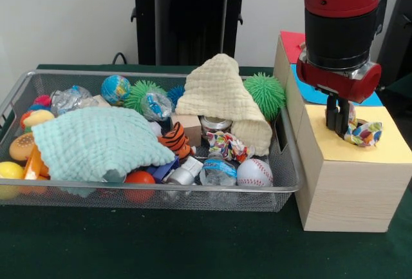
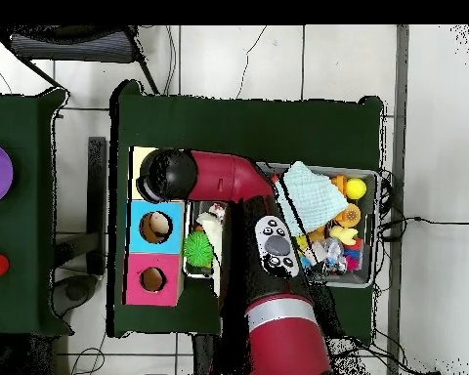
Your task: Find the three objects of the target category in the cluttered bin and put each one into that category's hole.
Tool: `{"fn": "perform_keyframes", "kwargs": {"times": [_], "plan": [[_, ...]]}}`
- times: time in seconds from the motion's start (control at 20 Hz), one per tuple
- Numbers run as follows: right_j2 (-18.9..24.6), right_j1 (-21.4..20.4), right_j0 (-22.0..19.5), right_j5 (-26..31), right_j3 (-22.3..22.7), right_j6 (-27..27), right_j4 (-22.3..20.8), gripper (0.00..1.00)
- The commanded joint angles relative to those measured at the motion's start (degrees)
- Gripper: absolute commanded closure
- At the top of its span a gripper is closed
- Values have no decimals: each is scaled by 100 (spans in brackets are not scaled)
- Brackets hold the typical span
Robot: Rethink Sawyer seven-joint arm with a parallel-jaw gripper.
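Note:
My gripper [image 1: 337, 122] stands over the yellow-topped wood box [image 1: 360, 163], shut on a corner of a polka-dot fabric piece [image 1: 364, 133]. The rest of that piece lies bunched on the box top, where it covers the hole. A second polka-dot piece [image 1: 226, 144] lies in the wire mesh bin [image 1: 161, 194], at front centre, between a tiger toy and a baseball. No third piece shows. In the overhead view the arm [image 2: 219, 178] covers the yellow box and hides the gripper.
A mint-green waffle cloth [image 1: 96, 142] covers the bin's left half and a cream waffle cloth [image 1: 222, 98] is heaped at the back. There are also spiky balls, a globe ball, a baseball [image 1: 254, 173], water bottles and toy food. The blue-topped box [image 2: 155, 227] and red-topped box [image 2: 152, 279] stand beside the yellow one.

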Motion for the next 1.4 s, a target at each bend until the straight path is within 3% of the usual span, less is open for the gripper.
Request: {"fn": "perform_keyframes", "kwargs": {"times": [0.05,0.65,0.9,1.3,1.4], "plan": [[340,513,-28,-266,366,183,71,100],[984,487,-321,-54,622,-149,553,100],[638,336,-99,-206,407,65,287,100],[570,443,-169,-246,121,14,227,100],[515,294,-149,-86,159,67,240,100]]}}
